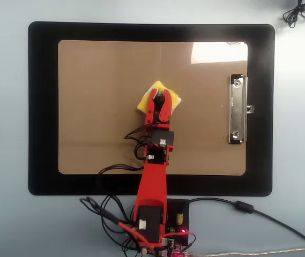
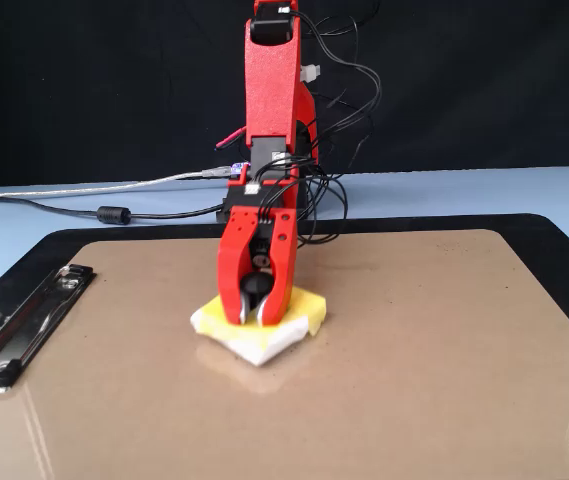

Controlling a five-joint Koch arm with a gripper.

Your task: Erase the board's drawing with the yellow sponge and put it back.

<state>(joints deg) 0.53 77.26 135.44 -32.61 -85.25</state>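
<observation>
Yellow sponge (image 1: pixel 158 98) is sitting flat on the brown board (image 1: pixel 98 107), roughly mid-board and a bit toward the far long edge, well away from the metal clip (image 1: pixel 238 110). The red end effector (image 1: pixel 158 101) is clamped on the sponge's black knob (image 2: pixel 255 284), pressing it down. Board's on a black mat (image 1: pixel 42 107).

A pale blue table top (image 1: pixel 5 107) is lying under my workspace, with a large black rectangular mat (image 1: pixel 42 107) covering its middle. Behind me a black backdrop (image 2: pixel 84 80) is filling the wall. At two o'clock in the overhead view, light is glaring off the surface.
</observation>
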